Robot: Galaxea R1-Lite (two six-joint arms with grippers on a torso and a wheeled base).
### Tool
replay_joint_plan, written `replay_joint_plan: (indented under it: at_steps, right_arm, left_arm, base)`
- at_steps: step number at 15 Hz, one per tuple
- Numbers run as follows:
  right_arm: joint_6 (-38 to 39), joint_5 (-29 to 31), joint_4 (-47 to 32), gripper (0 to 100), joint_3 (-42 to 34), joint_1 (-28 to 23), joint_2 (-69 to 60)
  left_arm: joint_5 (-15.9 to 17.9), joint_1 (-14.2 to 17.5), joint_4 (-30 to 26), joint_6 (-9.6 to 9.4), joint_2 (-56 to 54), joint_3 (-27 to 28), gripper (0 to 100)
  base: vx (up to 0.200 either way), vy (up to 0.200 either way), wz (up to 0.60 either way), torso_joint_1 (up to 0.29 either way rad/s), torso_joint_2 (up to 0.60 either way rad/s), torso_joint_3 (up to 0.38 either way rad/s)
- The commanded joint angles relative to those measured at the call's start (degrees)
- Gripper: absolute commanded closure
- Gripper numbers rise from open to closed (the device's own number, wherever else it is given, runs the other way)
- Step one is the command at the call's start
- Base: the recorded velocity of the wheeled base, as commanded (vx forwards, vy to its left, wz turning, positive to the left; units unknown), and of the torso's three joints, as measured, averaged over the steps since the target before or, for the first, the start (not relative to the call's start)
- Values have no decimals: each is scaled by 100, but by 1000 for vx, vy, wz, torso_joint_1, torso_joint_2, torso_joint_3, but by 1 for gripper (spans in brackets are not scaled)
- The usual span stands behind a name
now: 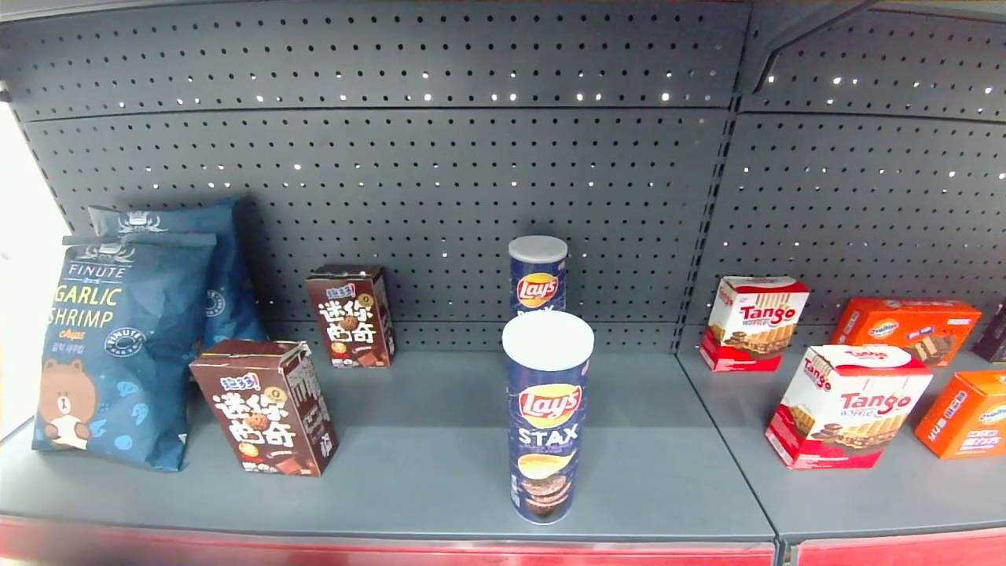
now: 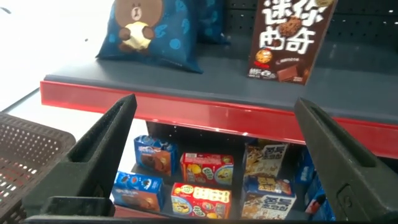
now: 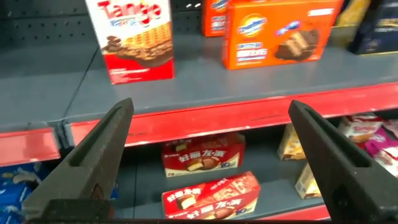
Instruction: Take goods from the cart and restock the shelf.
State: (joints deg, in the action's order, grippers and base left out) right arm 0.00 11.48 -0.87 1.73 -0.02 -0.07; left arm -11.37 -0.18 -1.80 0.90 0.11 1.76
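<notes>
Blue front can (image 1: 548, 417) stood tall near the shelf (image 1: 440, 479) edge (tippy, I judged), where the left gripper (image 2: 214, 102) or right gripper (image 3: 209, 104), both gaping empty, might knock it over.

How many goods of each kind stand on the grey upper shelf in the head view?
blue chip bags: 2
brown cookie boxes: 2
chip cans: 2
red-and-white wafer boxes: 2
orange boxes: 2
dark package cut off at the right edge, kind unclear: 1
Total: 11
</notes>
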Motion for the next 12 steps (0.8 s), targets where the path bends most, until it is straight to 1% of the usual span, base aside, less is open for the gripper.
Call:
replay_joint_plan:
  at_steps: [1,3,4,10,12]
  right_arm:
    - [0,3,-1,0,3,2,7]
    - [0,12,-1,0,3,2,7]
    - [0,3,-1,0,3,2,7]
    - [0,3,-1,0,3,2,7]
    - [0,3,-1,0,3,2,7]
  left_arm:
    - [4,1,5,-2,-11,0,0]
    - [4,1,5,59,-11,0,0]
    - [4,1,5,112,-11,0,0]
    - [4,1,5,165,-11,0,0]
    - [4,1,5,235,-11,0,0]
  base:
    - [0,0,0,0,0,0]
    - [0,0,0,0,0,0]
    - [0,200,0,7,2,-2]
    - [0,0,0,0,0,0]
    - [0,0,0,0,0,0]
